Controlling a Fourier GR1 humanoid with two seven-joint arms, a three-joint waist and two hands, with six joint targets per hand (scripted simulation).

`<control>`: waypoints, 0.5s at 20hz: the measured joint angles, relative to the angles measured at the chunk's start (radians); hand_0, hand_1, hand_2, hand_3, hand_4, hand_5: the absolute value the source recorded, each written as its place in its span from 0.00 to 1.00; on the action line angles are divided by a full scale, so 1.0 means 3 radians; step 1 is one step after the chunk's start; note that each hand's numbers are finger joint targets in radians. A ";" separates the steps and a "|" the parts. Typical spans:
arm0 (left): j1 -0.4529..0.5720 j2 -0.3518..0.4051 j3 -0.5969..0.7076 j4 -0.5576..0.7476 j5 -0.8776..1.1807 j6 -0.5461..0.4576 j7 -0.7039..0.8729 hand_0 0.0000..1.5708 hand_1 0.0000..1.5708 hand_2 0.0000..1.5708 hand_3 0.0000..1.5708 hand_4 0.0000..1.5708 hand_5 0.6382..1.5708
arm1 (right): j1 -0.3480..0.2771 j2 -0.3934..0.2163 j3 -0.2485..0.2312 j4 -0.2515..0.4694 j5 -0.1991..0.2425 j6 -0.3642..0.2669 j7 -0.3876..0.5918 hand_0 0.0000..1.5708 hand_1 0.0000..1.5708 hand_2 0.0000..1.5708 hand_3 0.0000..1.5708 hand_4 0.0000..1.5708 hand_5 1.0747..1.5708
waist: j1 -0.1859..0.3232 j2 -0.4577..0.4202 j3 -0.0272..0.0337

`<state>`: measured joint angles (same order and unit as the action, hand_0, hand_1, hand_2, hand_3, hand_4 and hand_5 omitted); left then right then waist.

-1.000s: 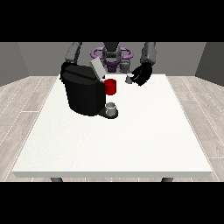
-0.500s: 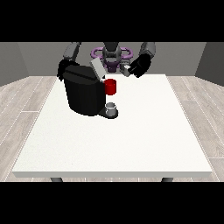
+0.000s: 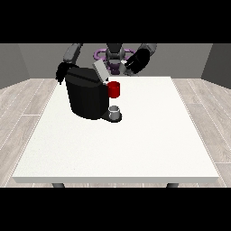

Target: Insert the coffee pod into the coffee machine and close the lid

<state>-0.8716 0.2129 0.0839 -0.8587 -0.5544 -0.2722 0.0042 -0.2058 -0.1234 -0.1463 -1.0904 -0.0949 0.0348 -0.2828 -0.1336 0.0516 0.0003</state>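
A hand at the view's left (image 3: 62, 72) hangs just behind the far left edge of the white table (image 3: 135, 144), close against the back corner of the coffee machine; whether its fingers are curled or straight cannot be told. The black coffee machine (image 3: 85, 97) stands on the table's far left part, near the far edge and set in from the left edge. Its grey lid (image 3: 100, 71) is tilted up and open, slanting from the machine's top toward the far edge. At the machine's front right side sits a red part (image 3: 114, 89), and below it a small grey cup (image 3: 115, 111) rests on the machine's dark base plate. The hand at the view's right (image 3: 136, 61) is raised above the table's far edge, to the right of the lid and apart from it. At its lower left side a small pale thing shows, too small to name as the coffee pod, and how the fingers lie around it cannot be told.
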 measured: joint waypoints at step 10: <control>-0.0464 0.0183 0.0248 0.0174 0.0070 0.0134 0.0088 0.89 0.89 0.92 0.88 0.39 1.00 | -0.0271 -0.0040 0.0090 -0.0019 -0.0016 0.0256 -0.0198 0.00 0.00 0.00 0.00 0.10 1.00 | -0.0201 0.0503 -0.0001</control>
<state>-1.0107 0.2678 0.1583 -0.8063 -0.5334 -0.2321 0.0305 -0.2872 -0.1356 -0.1193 -1.0962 -0.0998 0.1115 -0.3420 -0.1940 0.2025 0.0001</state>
